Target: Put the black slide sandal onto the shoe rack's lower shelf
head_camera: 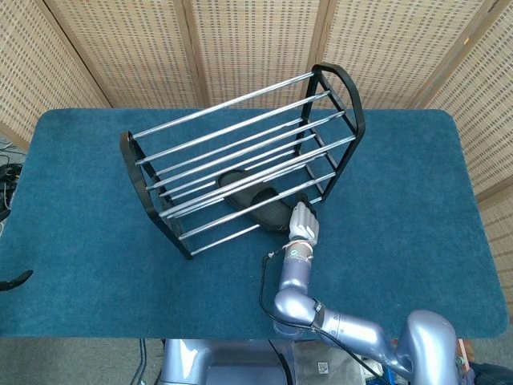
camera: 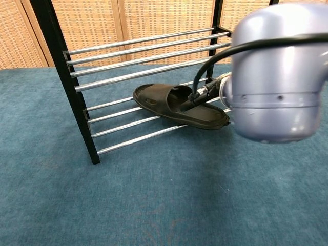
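The black slide sandal (head_camera: 255,200) (camera: 177,105) lies flat across the lower shelf rods of the black-and-chrome shoe rack (head_camera: 240,152) (camera: 77,97), toe toward the rack's left end. My right hand (head_camera: 303,223) is at the sandal's heel end, just outside the rack's front, fingers pointing at the heel. Whether the fingers grip the heel or only touch it is not visible. In the chest view the bulky right arm (camera: 279,77) hides the hand. The left hand's dark fingertips appear at the head view's left edge.
The rack stands tilted across a blue carpeted table (head_camera: 88,241). Wicker screens (head_camera: 256,40) close off the back. A black cable (camera: 205,84) loops from the arm in front of the sandal's strap. A dark finger of my left hand hovers over the table's left edge.
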Controlling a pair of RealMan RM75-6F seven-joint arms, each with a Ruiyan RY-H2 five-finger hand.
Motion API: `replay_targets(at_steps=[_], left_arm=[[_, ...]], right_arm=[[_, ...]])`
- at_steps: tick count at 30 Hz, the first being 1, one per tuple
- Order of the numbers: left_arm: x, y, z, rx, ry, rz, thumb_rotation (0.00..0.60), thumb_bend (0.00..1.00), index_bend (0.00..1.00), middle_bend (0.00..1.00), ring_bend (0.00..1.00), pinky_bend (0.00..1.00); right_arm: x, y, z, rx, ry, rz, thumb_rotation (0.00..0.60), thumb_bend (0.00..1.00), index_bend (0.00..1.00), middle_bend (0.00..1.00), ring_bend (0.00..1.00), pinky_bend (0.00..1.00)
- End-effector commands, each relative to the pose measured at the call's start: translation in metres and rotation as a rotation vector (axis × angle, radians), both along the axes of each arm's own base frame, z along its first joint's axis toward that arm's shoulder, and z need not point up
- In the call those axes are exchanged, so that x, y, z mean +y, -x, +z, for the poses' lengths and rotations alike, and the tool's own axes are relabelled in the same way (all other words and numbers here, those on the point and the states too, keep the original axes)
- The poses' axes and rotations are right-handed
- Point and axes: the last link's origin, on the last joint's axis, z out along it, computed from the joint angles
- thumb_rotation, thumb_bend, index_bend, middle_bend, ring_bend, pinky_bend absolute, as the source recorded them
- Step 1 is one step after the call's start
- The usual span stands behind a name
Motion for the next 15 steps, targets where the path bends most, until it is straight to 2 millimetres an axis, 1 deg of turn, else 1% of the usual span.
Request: replay_targets(at_steps=[1, 4, 9, 13, 15], left_arm=[[0.000, -0.001, -0.001, 0.004, 0.002, -0.001, 0.600, 0.21, 0.00, 0.00, 0.00, 0.00], [0.000, -0.002, -0.002, 0.009, 0.003, -0.001, 0.600, 0.21, 0.00, 0.00, 0.00, 0.00], [0.000, -0.002, -0.003, 0.013, 0.003, 0.000, 0.600, 0.21, 0.00, 0.00, 0.00, 0.00], [0.000, -0.002, -0.004, 0.017, 0.003, -0.002, 0.600, 0.21, 0.00, 0.00, 0.00, 0.00], [0.000, -0.002, -0.004, 0.018, 0.001, -0.001, 0.600, 0.21, 0.00, 0.00, 0.00, 0.00]], right_arm=[[0.006, 0.000, 0.006, -0.054, -0.056, 0.031, 0.600, 0.00, 0.00, 0.00, 0.00, 0.00], [0.010, -0.006, 0.010, -0.113, -0.091, 0.055, 0.600, 0.00, 0.00, 0.00, 0.00, 0.00], [0.016, -0.008, 0.019, -0.148, -0.125, 0.092, 0.600, 0.00, 0.00, 0.00, 0.00, 0.06], [0.020, -0.002, 0.024, -0.120, -0.149, 0.158, 0.600, 0.00, 0.00, 0.00, 0.00, 0.07], [0.021, 0.005, 0.028, -0.104, -0.156, 0.204, 0.600, 0.00, 0.00, 0.00, 0.00, 0.07]])
